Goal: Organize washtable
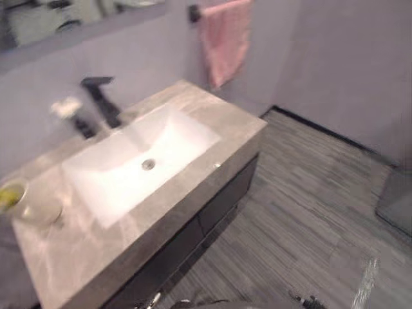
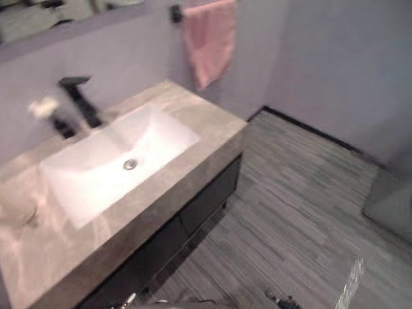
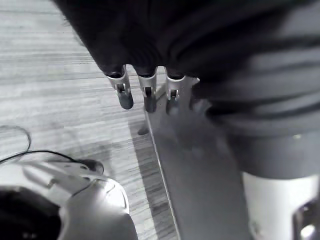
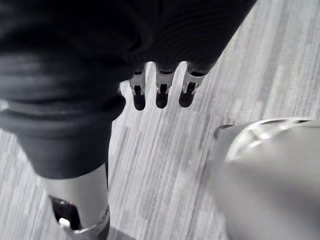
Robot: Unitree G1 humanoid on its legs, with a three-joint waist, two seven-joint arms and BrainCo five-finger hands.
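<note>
The washtable (image 1: pixel 219 122) is a grey marble counter with a white rectangular sink (image 1: pixel 129 174) and a black faucet (image 1: pixel 102 100) at the wall. Beside the faucet stands a dark bottle with a white top (image 1: pixel 67 109). At the counter's left end sits a pale cup (image 1: pixel 29 205) with something yellow-green inside. My left hand (image 3: pixel 146 95) hangs low over the floor with straight fingers and holds nothing. My right hand (image 4: pixel 160 94) hangs the same way, with nothing in it.
A pink towel (image 1: pixel 225 38) hangs on a black bar on the wall right of the counter. Dark cabinet fronts (image 1: pixel 225 199) lie under the counter. Grey striped floor (image 1: pixel 309 219) spreads to the right, with a grey object (image 1: pixel 396 199) at its far right edge.
</note>
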